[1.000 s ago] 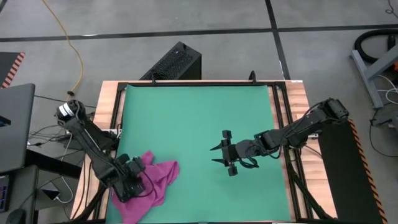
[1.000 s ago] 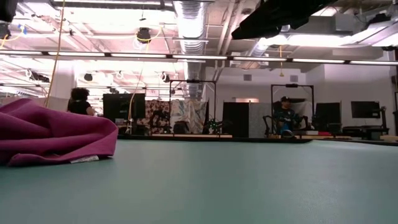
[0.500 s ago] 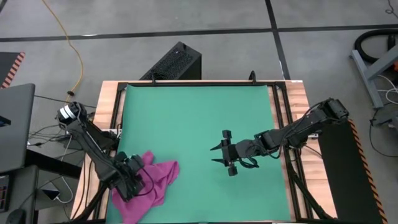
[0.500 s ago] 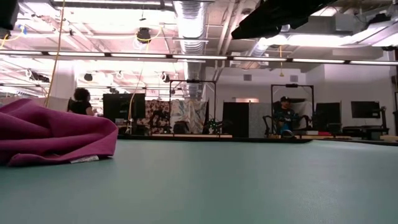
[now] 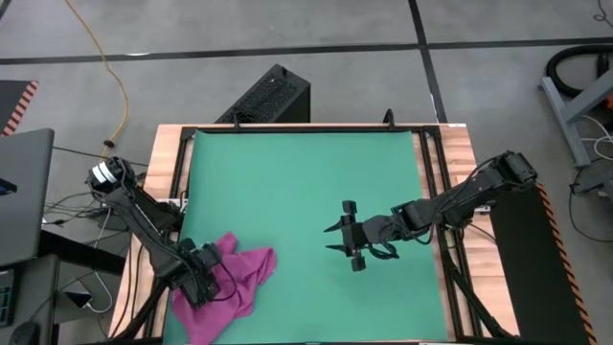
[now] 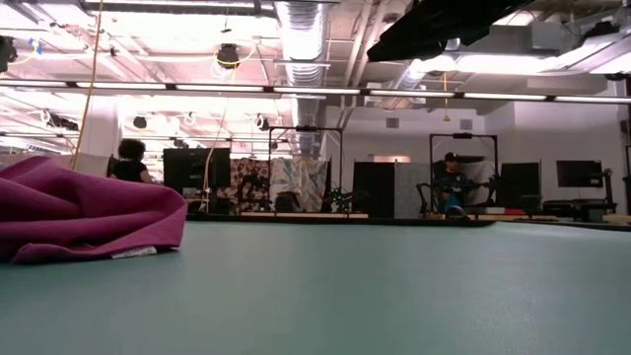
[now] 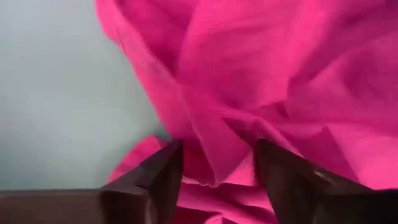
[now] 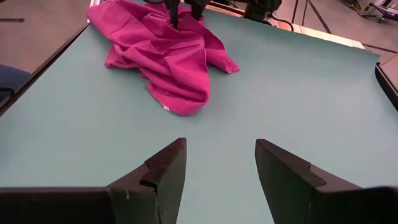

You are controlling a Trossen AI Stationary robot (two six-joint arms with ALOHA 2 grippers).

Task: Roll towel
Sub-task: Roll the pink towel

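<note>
towel: crumpled at the near-left corner of the green mat
tag: white, nothing readable
left claw: spread open around a towel fold
right claw: open, held mid-mat

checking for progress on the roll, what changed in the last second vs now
Almost nothing. The left gripper crept slightly toward the table's near left corner at the towel, fingers open around a fold of cloth; nothing was gripped or let go. The towel stays crumpled in the same heap on the green mat, and the right gripper hangs open mid-mat, unmoved.
</note>
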